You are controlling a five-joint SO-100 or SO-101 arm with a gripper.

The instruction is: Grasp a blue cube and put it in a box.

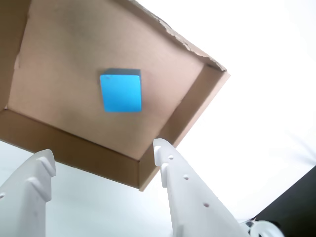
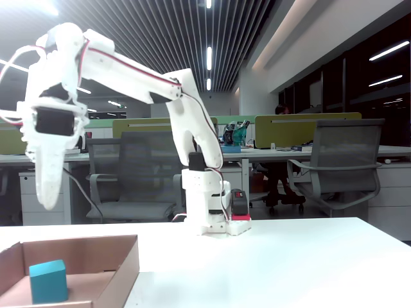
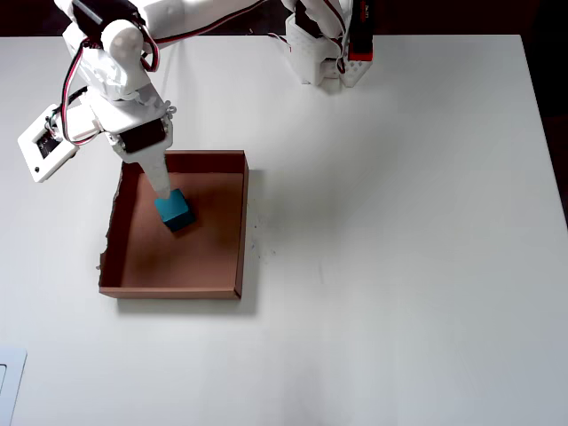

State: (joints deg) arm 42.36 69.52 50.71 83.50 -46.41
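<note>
This is an open-plan office. In the fixed view, rows of desks (image 2: pixel 334 153) run across the far side of the room, split by low green partition screens (image 2: pixel 302 122). Grey mesh swivel chairs stand at them, one on the right (image 2: pixel 343 163) and one behind the arm on the left (image 2: pixel 138 176). White drawer units (image 2: pixel 42 202) sit under the desks on the far left. Overhead, a dark slatted ceiling (image 2: pixel 186 32) carries long strip lights (image 2: pixel 209 58). Near the camera is a plain white table (image 2: pixel 289 263), wide like a meeting desk.
</note>
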